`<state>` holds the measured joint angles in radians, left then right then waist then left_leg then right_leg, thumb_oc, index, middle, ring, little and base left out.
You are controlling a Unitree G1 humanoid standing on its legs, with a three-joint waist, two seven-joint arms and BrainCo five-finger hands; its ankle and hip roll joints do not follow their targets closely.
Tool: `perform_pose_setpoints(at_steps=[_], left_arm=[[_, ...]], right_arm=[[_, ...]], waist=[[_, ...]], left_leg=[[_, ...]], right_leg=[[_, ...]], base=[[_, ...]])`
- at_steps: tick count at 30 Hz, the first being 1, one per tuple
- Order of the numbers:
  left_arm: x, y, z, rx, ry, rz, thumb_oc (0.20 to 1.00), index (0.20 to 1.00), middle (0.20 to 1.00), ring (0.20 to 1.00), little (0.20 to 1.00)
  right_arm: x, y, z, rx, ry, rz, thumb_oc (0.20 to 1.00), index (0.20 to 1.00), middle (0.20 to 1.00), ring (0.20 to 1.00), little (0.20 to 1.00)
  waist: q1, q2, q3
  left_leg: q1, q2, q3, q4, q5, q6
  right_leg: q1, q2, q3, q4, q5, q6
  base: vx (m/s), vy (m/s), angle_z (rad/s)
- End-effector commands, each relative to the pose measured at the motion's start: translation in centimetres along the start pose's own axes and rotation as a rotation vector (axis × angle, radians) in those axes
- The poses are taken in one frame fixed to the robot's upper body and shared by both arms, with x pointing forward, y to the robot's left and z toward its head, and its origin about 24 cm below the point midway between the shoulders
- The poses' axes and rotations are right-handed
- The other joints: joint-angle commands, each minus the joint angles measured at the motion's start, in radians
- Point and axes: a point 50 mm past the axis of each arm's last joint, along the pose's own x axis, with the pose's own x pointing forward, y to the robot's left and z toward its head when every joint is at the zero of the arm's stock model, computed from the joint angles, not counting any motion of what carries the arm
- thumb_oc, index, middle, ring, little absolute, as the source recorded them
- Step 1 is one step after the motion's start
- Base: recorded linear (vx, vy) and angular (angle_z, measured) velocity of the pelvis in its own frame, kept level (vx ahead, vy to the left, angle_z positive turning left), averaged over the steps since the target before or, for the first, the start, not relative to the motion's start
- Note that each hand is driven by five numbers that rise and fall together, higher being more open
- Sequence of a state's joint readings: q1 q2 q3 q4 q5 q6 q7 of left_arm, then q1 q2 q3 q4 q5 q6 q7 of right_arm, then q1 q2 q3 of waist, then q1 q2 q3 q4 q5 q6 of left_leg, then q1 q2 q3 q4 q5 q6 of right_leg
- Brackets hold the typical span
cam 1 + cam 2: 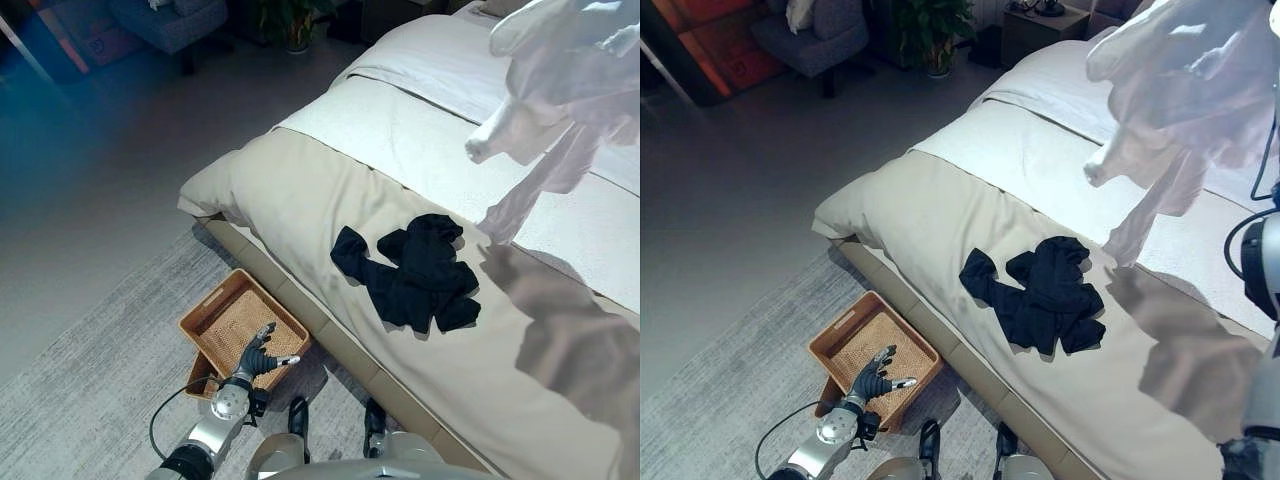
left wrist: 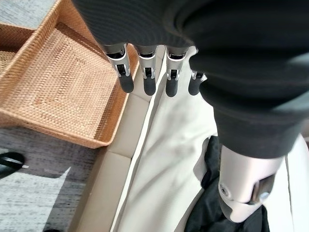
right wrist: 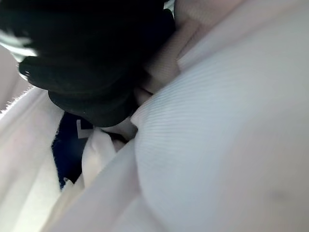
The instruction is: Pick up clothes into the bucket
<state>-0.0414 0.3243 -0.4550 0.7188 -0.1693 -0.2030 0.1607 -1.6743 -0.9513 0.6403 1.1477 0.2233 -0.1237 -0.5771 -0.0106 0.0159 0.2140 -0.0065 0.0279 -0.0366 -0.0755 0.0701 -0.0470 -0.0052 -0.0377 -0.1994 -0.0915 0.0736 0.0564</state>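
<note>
Two garments show in the head views; a white garment (image 1: 560, 110) hangs in the air at the upper right of the frame, above the bed (image 1: 330, 200), its loose sleeve trailing down toward the cover, and its shadow falls on the beige cover at the right edge; a black garment (image 1: 415, 272) lies crumpled on the beige cover near the middle of the frame, just left of the white one's sleeve. In the right wrist view the white cloth presses close against the dark ribbed cover of the right hand (image 3: 91, 63); its fingers are hidden in the fabric, which they grip. The left hand (image 1: 262, 355) sits at the lower left of the frame, over the near corner of the wicker basket (image 1: 215, 312); its fingers (image 2: 147, 79) are straight and spread, holding nothing, and in the left wrist view they point past the basket's rim toward the bed's edge. The basket stands on a grey rug (image 1: 90, 380) on the floor, just beside the bed's side, and a second, smaller basket (image 1: 200, 375) peeks out beneath its near edge. At the top left of the frame a dark armchair (image 1: 815, 30) and a potted plant (image 1: 935, 25) stand on the bare floor, far from the bed's foot.
</note>
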Motion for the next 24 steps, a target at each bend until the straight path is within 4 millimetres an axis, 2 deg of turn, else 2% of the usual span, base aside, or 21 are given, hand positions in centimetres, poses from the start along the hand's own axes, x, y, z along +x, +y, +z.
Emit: perform_pose_setpoints(at_steps=[1,3,7,9,21,22,23,24], left_arm=[[-0.1,0.3,-0.3,0.065,-0.007,-0.003,1.000,1.000,1.000,1.000,1.000],[0.0,0.1,-0.1,0.065,-0.011,-0.011,1.000,1.000,1.000,1.000,1.000],[0.0,0.1,-0.1,0.063,-0.008,-0.009,1.000,1.000,1.000,1.000,1.000],[0.1,-0.1,-0.2,0.062,-0.002,-0.011,1.000,1.000,1.000,1.000,1.000],[0.5,-0.6,0.1,0.045,0.006,-0.007,1.000,1.000,1.000,1.000,1.000],[0.5,-0.6,0.1,0.042,0.007,-0.006,1.000,1.000,1.000,1.000,1.000],[0.5,-0.6,0.0,0.041,0.009,-0.005,1.000,1.000,1.000,1.000,1.000],[0.5,-0.6,0.0,0.040,0.011,-0.005,1.000,1.000,1.000,1.000,1.000]], right_arm=[[1.4,-1.5,2.1,0.035,-0.068,0.002,0.200,0.200,0.200,0.200,0.200],[0.8,-0.4,1.2,0.021,-0.041,0.056,0.200,0.200,0.200,0.200,0.200],[0.0,0.9,0.6,0.032,-0.018,0.110,0.200,0.200,0.200,0.200,0.200],[-1.0,2.2,-0.8,-0.021,0.014,0.173,0.200,0.200,0.200,0.200,0.200],[-4.2,4.6,-5.7,-0.157,0.165,0.293,0.200,0.200,0.200,0.200,0.200],[-4.6,4.9,-6.0,-0.166,0.167,0.311,0.282,0.282,0.282,0.282,0.282],[-4.9,5.2,-6.1,-0.163,0.167,0.330,0.438,0.438,0.438,0.438,0.438],[-5.1,5.4,-6.2,-0.158,0.170,0.346,1.000,1.000,1.000,1.000,1.000]], waist=[[0.010,-0.104,-0.063],[0.009,-0.103,-0.057],[0.006,-0.101,-0.047],[0.003,-0.098,-0.037],[-0.006,-0.084,-0.006],[-0.006,-0.083,-0.004],[-0.007,-0.082,0.000],[-0.007,-0.082,0.002]], left_leg=[[-0.020,-0.018,-0.017,0.063,-0.054,-0.019],[-0.020,-0.017,-0.016,0.063,-0.053,-0.018],[-0.023,-0.015,-0.011,0.065,-0.052,-0.019],[-0.028,-0.014,-0.007,0.068,-0.051,-0.019],[-0.040,-0.015,-0.007,0.066,-0.044,-0.017],[-0.041,-0.015,-0.007,0.066,-0.042,-0.016],[-0.043,-0.016,-0.007,0.065,-0.041,-0.016],[-0.045,-0.016,-0.007,0.066,-0.041,-0.016]], right_leg=[[0.035,-0.053,-0.011,0.033,-0.055,0.069],[0.032,-0.052,-0.010,0.033,-0.054,0.068],[0.025,-0.051,-0.004,0.035,-0.052,0.067],[0.019,-0.052,0.001,0.036,-0.050,0.066],[-0.002,-0.056,0.003,0.046,-0.045,0.064],[-0.005,-0.056,0.003,0.048,-0.045,0.064],[-0.006,-0.057,0.004,0.048,-0.044,0.064],[-0.008,-0.057,0.003,0.050,-0.044,0.064]], base=[[0.00,0.000,0.00],[0.00,0.000,0.00],[-0.01,-0.002,-0.01],[-0.03,0.004,-0.09],[-0.01,0.001,-0.01],[0.00,0.000,0.00],[0.00,0.000,0.00],[0.00,0.000,0.00]])
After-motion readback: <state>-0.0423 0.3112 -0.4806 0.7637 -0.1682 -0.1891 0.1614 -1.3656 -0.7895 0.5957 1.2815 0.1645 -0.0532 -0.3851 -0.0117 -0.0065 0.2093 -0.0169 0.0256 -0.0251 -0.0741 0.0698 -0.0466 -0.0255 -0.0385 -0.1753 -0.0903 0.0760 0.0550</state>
